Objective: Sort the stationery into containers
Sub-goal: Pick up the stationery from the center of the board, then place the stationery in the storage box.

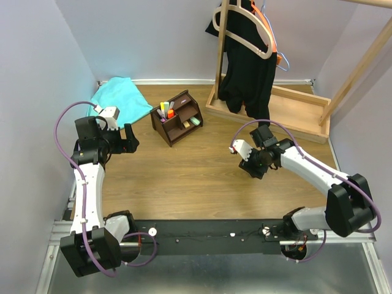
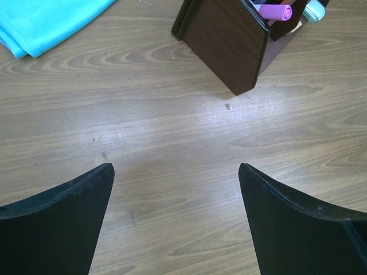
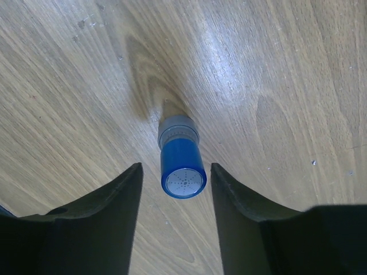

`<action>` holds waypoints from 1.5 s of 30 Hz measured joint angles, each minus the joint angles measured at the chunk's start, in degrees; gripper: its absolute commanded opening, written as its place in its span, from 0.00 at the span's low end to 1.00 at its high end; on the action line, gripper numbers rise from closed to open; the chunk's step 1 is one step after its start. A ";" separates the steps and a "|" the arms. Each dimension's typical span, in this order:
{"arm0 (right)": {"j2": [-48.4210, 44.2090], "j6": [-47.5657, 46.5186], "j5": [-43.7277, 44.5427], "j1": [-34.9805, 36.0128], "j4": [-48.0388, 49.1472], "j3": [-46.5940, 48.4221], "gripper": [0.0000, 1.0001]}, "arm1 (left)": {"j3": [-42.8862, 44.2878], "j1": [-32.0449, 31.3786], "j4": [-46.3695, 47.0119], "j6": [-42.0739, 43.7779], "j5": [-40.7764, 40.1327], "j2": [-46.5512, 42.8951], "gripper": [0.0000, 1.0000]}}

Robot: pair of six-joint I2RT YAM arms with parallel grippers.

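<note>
Nearest the bases, at about 3 o'clock from the table's middle: right gripper (image 1: 254, 166) spread apart around the blue cylinder (image 3: 182, 167), a gap showing on each side and no pad touching. Stands on its grey end on the bare table (image 3: 275, 86), cap toward the wrist camera and nearer the finger (image 3: 246, 229) on that view's 3 o'clock side.

Likely trouble here: closing off-centre, with that finger arriving first and knocking the cylinder over or sending it rolling. Round and smooth-looking, so probably slippery if pinched high near the cap, and apt to swing or drop on the way up.

Further out, at 9 o'clock: left gripper (image 1: 130, 141) likewise parted and holding nothing, over bare wood. Could get in the way with both arms heading for the same spot.

Beyond, at 11 o'clock: dark organizer (image 1: 177, 117), carrying a yellow marker (image 1: 163, 108), an orange marker (image 1: 171, 113) and a pink-purple marker (image 2: 275, 11). Narrow slots, partly filled, hence a risk of a poorly aimed release bouncing off a divider or jostling the contents. Light-looking too, and liable to slide under a nudge.

Farthest, at 10 o'clock: teal cloth (image 1: 119, 98), clear of the likely path.
</note>
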 measured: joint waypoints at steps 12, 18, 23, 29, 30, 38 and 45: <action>2.32 0.09 0.00 -0.02 0.72 1.18 0.27 | -0.28 0.00 0.28 -0.44 0.02 -0.02 0.99; 3.56 0.04 -0.07 -0.02 0.37 2.89 0.16 | -0.31 0.00 0.37 -0.48 0.02 -0.02 0.99; 5.35 0.09 -1.66 -0.02 -3.32 10.88 0.15 | -0.68 0.00 0.66 -0.61 0.02 -0.02 0.99; 13.68 0.22 -3.37 0.00 -7.02 29.66 0.15 | -0.72 0.00 1.66 -0.74 0.02 -0.02 0.99; 15.56 0.33 -3.54 0.00 -7.10 32.98 0.15 | -0.72 0.00 1.92 -0.79 0.02 -0.02 0.99; 36.89 2.64 -3.48 2.60 -11.80 63.60 0.14 | -2.03 0.00 2.95 -0.87 0.07 -0.55 0.99; 52.22 4.79 -2.75 7.54 -15.52 87.95 0.15 | -3.52 0.00 3.08 -1.09 0.17 -2.47 0.99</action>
